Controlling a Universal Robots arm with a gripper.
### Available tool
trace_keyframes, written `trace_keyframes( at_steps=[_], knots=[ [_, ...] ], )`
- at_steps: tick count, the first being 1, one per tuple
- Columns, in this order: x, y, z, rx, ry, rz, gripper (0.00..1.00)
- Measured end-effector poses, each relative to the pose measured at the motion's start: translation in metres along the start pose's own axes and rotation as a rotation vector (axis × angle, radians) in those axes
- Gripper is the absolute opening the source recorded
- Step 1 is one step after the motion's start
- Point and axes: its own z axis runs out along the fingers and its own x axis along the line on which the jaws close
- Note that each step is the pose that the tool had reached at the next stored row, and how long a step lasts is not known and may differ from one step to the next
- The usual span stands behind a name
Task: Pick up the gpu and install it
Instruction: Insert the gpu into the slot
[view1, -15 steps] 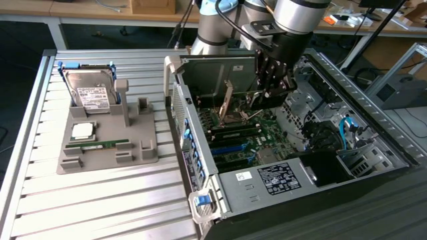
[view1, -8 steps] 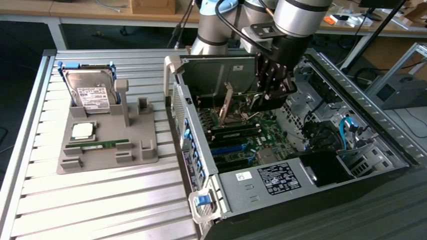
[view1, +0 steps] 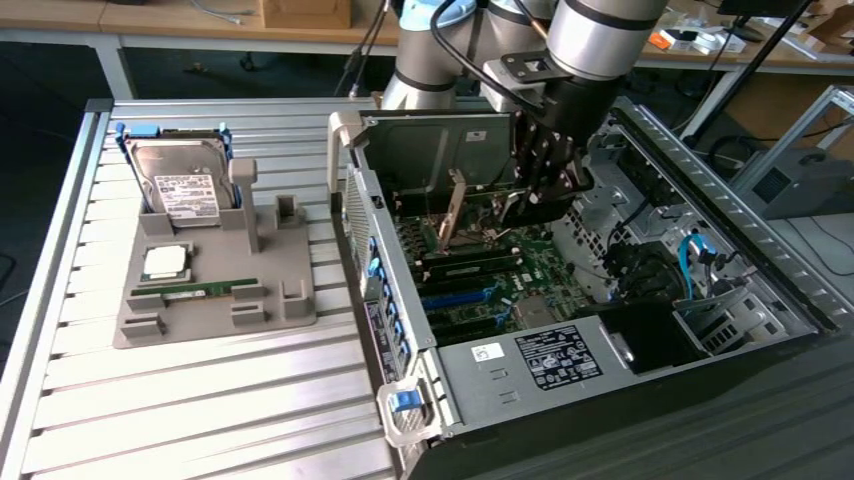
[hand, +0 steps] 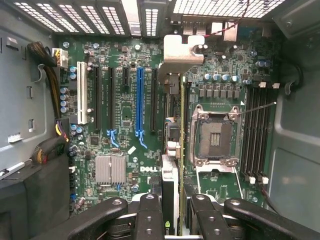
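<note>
Item: gpu (hand: 172, 150), thin dark card seen edge-on in the wrist view, silver bracket at its far end toward the rear vents of the computer case (view1: 747, 210). Location: inside the open case, upright above the motherboard (hand: 120, 75), between the black expansion slots and the empty CPU socket (hand: 214, 136); in the exterior view it stands tilted under the arm. Holder: gripper (hand: 172, 220), fingers clamped on the card's near end, one on each face. Status: pickup done; card carried into the case and lined up along a slot, but whether its edge is seated cannot be told, and the grip is not let go. Also present: grey parts tray (view1: 214, 300) on the exterior view's left, carrying the hard drive (view1: 180, 185), a processor (view1: 164, 262) and a memory stick (view1: 198, 289).
</note>
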Motion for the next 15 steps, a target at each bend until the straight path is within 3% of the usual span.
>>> trace_keyframes(
  at_steps=[15],
  knots=[
    [0.0023,0.0003,0.0033,0.0000,0.0002,0.000,0.27]
  ],
)
